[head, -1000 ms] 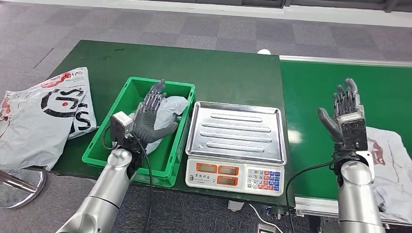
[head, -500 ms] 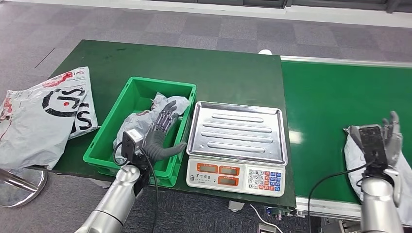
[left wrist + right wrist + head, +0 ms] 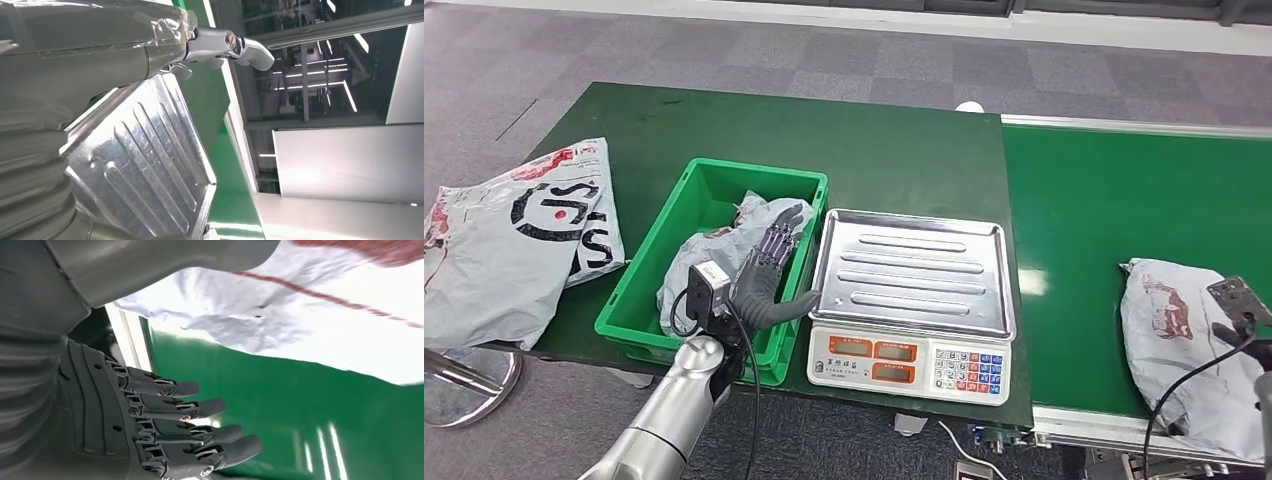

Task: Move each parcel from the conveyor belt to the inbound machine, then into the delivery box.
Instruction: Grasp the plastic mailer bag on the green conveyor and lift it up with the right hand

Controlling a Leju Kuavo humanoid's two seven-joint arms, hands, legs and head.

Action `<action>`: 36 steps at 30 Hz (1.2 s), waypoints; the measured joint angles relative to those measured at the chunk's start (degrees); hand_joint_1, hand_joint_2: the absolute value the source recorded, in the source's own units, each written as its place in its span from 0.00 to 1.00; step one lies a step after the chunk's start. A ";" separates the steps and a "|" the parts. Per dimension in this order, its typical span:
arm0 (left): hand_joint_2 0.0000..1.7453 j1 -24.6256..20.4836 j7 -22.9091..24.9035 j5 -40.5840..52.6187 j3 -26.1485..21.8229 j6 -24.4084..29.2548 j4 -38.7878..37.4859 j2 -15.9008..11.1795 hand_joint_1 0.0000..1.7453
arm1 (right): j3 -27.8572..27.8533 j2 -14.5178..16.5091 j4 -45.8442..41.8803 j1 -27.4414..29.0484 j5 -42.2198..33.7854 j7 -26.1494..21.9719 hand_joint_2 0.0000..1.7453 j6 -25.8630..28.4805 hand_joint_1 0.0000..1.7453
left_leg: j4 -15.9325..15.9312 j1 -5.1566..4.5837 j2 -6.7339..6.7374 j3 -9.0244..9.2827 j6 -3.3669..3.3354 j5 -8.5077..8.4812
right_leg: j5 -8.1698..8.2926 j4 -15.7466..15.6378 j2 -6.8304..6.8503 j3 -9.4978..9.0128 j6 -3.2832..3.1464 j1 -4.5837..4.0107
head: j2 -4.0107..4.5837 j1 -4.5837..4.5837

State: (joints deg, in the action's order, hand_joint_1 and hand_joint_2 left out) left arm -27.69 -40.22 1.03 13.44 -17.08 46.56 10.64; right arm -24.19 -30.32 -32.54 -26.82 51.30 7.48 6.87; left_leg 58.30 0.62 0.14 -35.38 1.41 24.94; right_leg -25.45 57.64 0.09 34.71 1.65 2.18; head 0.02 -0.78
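You see the left hand (image 3: pixel 769 275) spread empty over the green bin (image 3: pixel 650 285), right hand (image 3: pixel 150 430) open beside the belt parcel (image 3: pixel 1184 340)

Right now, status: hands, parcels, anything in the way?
Left hand open over the bin, one parcel inside. Right hand open, beside the belt parcel. Scale tray bare.

The left robot hand (image 3: pixel 769 275) hovers over the near right corner of the delivery box (image 3: pixel 650 285) on the table (image 3: pixel 894 160). A parcel (image 3: pixel 714 262) lies in that box, just left of and under the hand. The inbound machine (image 3: pixel 911 300) stands just right of it. Far right, another parcel (image 3: pixel 1179 340) lies on the conveyor belt (image 3: pixel 1114 200). A large bag (image 3: pixel 509 235) lies far left, on the table's edge.
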 joint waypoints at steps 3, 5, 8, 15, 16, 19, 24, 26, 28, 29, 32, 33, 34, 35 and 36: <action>1.00 -0.11 0.00 -0.01 0.00 -0.40 -0.16 0.19 0.00 | 0.62 -1.13 3.59 -1.15 0.69 0.89 1.00 -2.64 0.00 | -0.01 0.03 -0.01 -0.01 0.00 0.00 | -0.01 0.00 0.01 0.00 0.00 -0.03 | 0.00 0.00; 1.00 -0.11 0.00 -0.10 0.00 -0.75 -0.16 0.33 0.00 | 1.20 -1.52 5.75 -1.38 1.49 1.67 1.00 -6.58 0.00 | -0.01 0.04 -0.01 -0.01 0.00 0.01 | -0.02 0.00 0.01 0.00 0.00 -0.03 | 0.00 0.01; 1.00 -0.11 0.00 -0.48 0.00 -1.13 -0.13 0.63 0.00 | 2.37 -1.65 8.61 -1.23 2.90 2.74 1.00 -11.77 0.00 | -0.01 0.03 -0.01 -0.02 0.00 0.02 | -0.05 0.00 0.01 0.00 0.04 -0.02 | 0.00 0.01; 1.00 -0.29 0.00 0.76 0.67 0.03 -0.26 1.82 0.00 | 5.82 -1.37 11.49 -0.25 6.54 2.89 1.00 -20.13 0.00 | 0.01 0.11 -0.01 0.05 -0.05 0.04 | -0.09 -0.05 0.07 -0.14 0.09 -0.09 | 0.00 -0.01; 1.00 -0.31 0.00 0.82 0.83 0.21 -0.32 1.93 0.00 | 6.35 -1.34 11.52 0.05 6.84 1.92 1.00 -20.88 0.00 | 0.02 0.15 -0.03 0.08 -0.06 0.06 | -0.11 -0.09 0.09 -0.22 0.10 -0.13 | 0.00 -0.01; 1.00 -0.32 0.00 0.75 0.96 0.75 -0.43 2.04 0.00 | 7.83 -1.15 11.19 1.21 7.01 -2.63 1.00 -22.57 0.00 | 0.02 0.33 -0.05 0.18 -0.08 0.11 | -0.11 -0.25 0.11 -0.48 0.11 -0.31 | 0.00 -0.01; 1.00 -0.31 0.00 0.41 0.96 1.29 -0.44 2.02 0.00 | 9.29 -0.62 9.78 2.61 6.95 -5.77 1.00 -23.00 0.00 | 0.03 0.46 0.12 0.38 -0.09 0.20 | -0.05 -0.47 -0.05 -0.69 0.12 -0.44 | 0.00 -0.01; 1.00 -0.31 0.00 0.33 0.96 1.33 -0.44 2.02 0.00 | 9.49 -0.48 9.45 2.85 6.95 -5.84 1.00 -23.00 0.00 | 0.03 0.50 0.16 0.51 -0.09 0.22 | -0.04 -0.53 -0.08 -0.83 0.11 -0.47 | 0.00 -0.01; 1.00 -0.31 0.00 0.28 0.96 1.38 -0.44 2.02 0.00 | 9.70 -0.37 9.22 2.99 6.95 -5.84 1.00 -23.00 0.00 | 0.03 0.52 0.17 0.64 -0.10 0.23 | -0.02 -0.59 -0.10 -0.98 0.12 -0.49 | -0.01 -0.01; 1.00 -0.31 0.00 0.28 0.96 1.39 -0.44 2.02 0.00 | 9.84 -0.32 9.13 3.07 6.94 -5.85 1.00 -23.00 0.06 | 0.03 0.53 0.18 0.69 -0.11 0.23 | -0.02 -0.62 -0.10 -1.05 0.13 -0.50 | -0.01 -0.01; 1.00 -0.31 0.00 0.27 0.96 1.43 -0.44 2.01 0.00 | 10.20 0.00 8.83 3.23 6.89 -5.99 1.00 -23.04 0.81 | 0.03 0.56 0.18 0.80 -0.13 0.25 | 0.01 -0.69 -0.11 -1.23 0.17 -0.52 | 0.00 -0.01; 1.00 -0.31 0.00 0.21 0.96 1.49 -0.44 1.99 0.00 | 10.26 0.23 8.63 3.25 6.86 -6.15 1.00 -23.03 1.00 | 0.03 0.56 0.18 0.81 -0.13 0.25 | 0.02 -0.70 -0.11 -1.27 0.19 -0.52 | 0.00 0.00; 1.00 -0.30 0.00 0.14 0.96 1.55 -0.42 1.96 0.00 | 10.32 0.46 8.35 3.28 6.81 -6.37 1.00 -22.99 1.00 | 0.03 0.56 0.19 0.81 -0.14 0.25 | 0.04 -0.71 -0.13 -1.28 0.20 -0.52 | -0.01 0.01; 1.00 -0.28 0.00 0.06 0.96 1.61 -0.39 1.91 0.00 | 10.35 0.69 8.00 3.32 6.74 -6.61 1.00 -22.87 1.00 | 0.03 0.56 0.20 0.80 -0.14 0.25 | 0.06 -0.71 -0.15 -1.29 0.22 -0.52 | -0.01 0.01; 1.00 -0.23 0.00 -0.08 0.96 1.66 -0.32 1.83 0.00 | 10.37 1.04 7.51 3.36 6.58 -6.79 1.00 -22.57 1.00 | 0.03 0.56 0.25 0.69 -0.13 0.27 | 0.10 -0.71 -0.21 -1.29 0.22 -0.52 | -0.01 0.02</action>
State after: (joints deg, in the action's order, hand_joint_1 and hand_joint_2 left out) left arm -27.92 -40.22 0.95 14.40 -15.41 46.24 12.47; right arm -13.82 -29.28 -25.03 -23.46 57.88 0.69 -15.70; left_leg 58.33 1.18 0.39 -34.69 1.28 25.21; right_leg -25.36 56.93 -0.12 33.42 1.87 1.66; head 0.02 -0.77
